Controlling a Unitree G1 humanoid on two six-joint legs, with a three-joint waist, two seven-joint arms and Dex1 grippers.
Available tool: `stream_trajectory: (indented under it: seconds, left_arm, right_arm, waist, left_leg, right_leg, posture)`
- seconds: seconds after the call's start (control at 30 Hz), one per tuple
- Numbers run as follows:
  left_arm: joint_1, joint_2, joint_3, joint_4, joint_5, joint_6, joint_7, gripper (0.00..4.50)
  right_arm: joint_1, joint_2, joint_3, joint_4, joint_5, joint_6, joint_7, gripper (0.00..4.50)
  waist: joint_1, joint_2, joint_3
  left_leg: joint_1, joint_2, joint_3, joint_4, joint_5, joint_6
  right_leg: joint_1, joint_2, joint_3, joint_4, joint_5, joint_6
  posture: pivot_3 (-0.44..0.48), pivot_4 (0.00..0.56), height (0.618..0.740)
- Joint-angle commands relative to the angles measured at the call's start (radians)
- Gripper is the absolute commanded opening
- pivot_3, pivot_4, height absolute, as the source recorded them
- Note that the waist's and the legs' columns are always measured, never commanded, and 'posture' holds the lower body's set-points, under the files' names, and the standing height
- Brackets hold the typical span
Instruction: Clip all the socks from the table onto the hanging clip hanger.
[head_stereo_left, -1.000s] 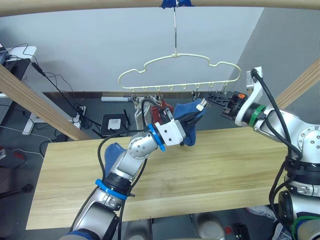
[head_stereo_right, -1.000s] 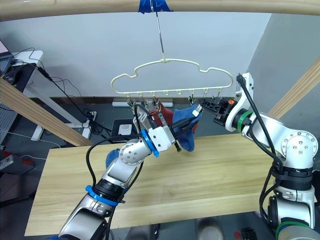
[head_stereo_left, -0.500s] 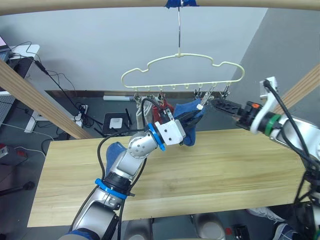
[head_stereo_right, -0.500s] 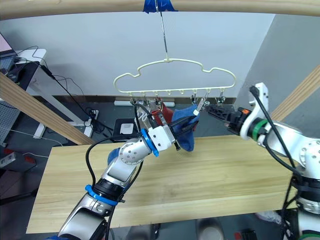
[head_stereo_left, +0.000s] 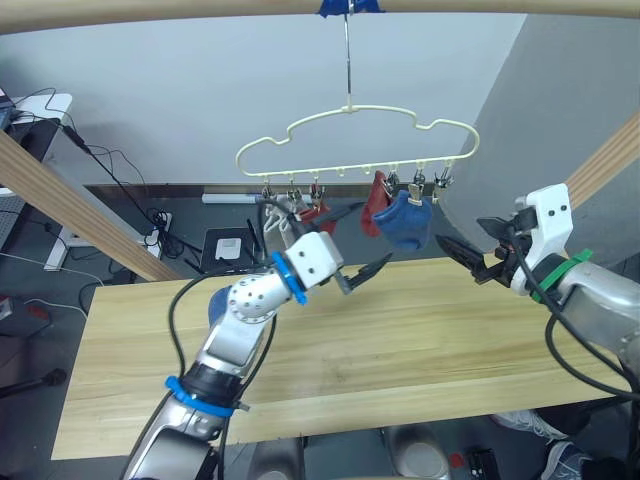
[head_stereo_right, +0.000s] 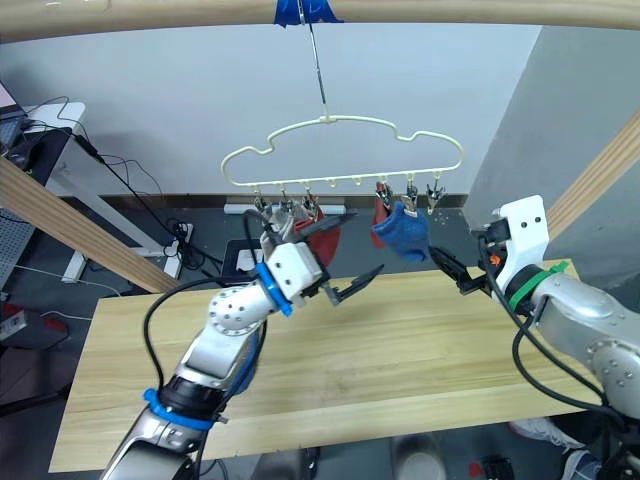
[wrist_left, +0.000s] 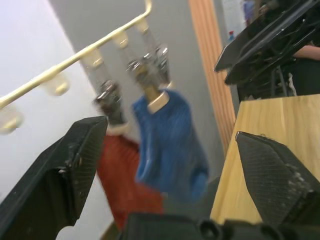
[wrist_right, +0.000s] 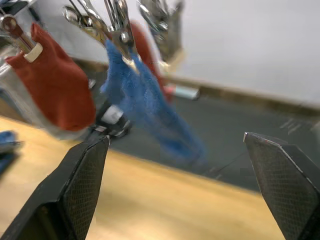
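blue sock (head_stereo_left: 405, 222) hangs clipped on clip hanger (head_stereo_left: 360, 140), red ones too | left gripper (head_stereo_left: 352, 250) wide, empty | right gripper (head_stereo_left: 466, 250) wide, empty | second blue sock (head_stereo_right: 240, 372) waits on table (head_stereo_left: 430, 340)

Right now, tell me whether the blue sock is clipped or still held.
Clipped: the blue sock hangs from the hanger; both pincers are open and apart from it.

You have open air between the left gripper (head_stereo_left: 353, 247) and the right gripper (head_stereo_left: 468, 256), both with fingers spread, above bare table (head_stereo_left: 420, 330). Overhead, the clip hanger (head_stereo_left: 357, 140) blocks upward travel; its hanging blue sock (head_stereo_left: 407, 222) and rust-red sock (head_stereo_left: 377, 201) dangle between the grippers. A slanted wooden pole (head_stereo_left: 70, 205) bounds your left side.
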Motion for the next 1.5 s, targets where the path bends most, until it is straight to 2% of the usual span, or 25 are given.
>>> stream_trajectory:
  seconds: [0.03,0.07,0.17,0.33,0.57,1.2,1.5]
  left_arm:
    - [0.036,0.024,0.045,-0.16,-0.158,0.115,-0.054,4.47]
    - [0.049,0.034,0.053,-0.195,-0.205,0.155,-0.07,4.47]
    - [0.093,0.073,0.08,-0.286,-0.283,0.24,-0.098,4.5]
    - [0.116,0.095,0.094,-0.349,-0.308,0.308,-0.089,4.5]
    - [0.112,0.065,0.074,-0.401,-0.285,0.356,-0.042,4.5]
    - [0.14,0.062,0.08,-0.425,-0.269,0.366,-0.029,4.5]
    - [0.142,0.05,0.11,-0.464,-0.378,0.421,-0.036,4.5]
  right_arm:
    - [0.011,0.044,0.018,-0.072,-0.174,-0.115,-0.005,4.5]
    - [0.016,0.061,0.03,-0.084,-0.212,-0.133,-0.003,4.5]
    - [0.022,0.136,0.063,-0.121,-0.321,-0.18,-0.037,3.95]
    - [0.012,0.225,0.128,-0.148,-0.468,-0.187,-0.069,2.24]
    - [-0.011,0.36,0.181,-0.107,-0.623,-0.176,-0.118,2.24]
    - [-0.084,0.526,0.195,-0.012,-0.804,-0.214,-0.059,2.24]
    - [-0.108,0.577,0.197,0.013,-0.836,-0.225,-0.045,2.24]
  waist:
    - [0.001,0.001,0.0]
    - [0.002,0.0,0.001]
    - [0.003,0.0,0.001]
    - [0.005,0.0,0.001]
    - [0.006,0.0,0.001]
    - [0.01,0.001,0.001]
    - [0.01,0.001,0.001]
  left_leg:
    - [0.0,0.0,0.0,0.0,0.0,0.0]
    - [0.0,0.0,0.0,0.0,0.0,0.0]
    - [0.0,0.0,0.0,0.0,0.0,0.0]
    - [0.001,0.0,0.0,0.0,0.0,0.0]
    - [0.001,0.0,0.0,0.0,0.0,0.0]
    - [0.001,0.0,0.0,-0.001,0.0,0.0]
    - [0.001,0.0,0.0,-0.001,0.0,0.0]
  right_leg:
    - [0.0,0.0,0.0,0.0,0.0,0.0]
    - [0.0,0.0,0.0,0.0,0.0,0.0]
    - [0.0,0.0,0.0,0.0,0.0,0.0]
    - [0.0,0.0,0.001,0.0,0.0,0.0]
    - [0.0,0.0,0.001,0.0,0.0,0.0]
    - [0.0,0.0,0.001,0.0,0.0,0.0]
    - [0.0,0.0,0.001,0.0,0.0,0.0]
  posture:
    - [-0.198,0.314,0.74]
    - [-0.196,0.315,0.74]
    - [-0.191,0.317,0.74]
    - [-0.189,0.319,0.74]
    - [-0.181,0.32,0.74]
    - [-0.165,0.312,0.74]
    - [-0.16,0.304,0.74]
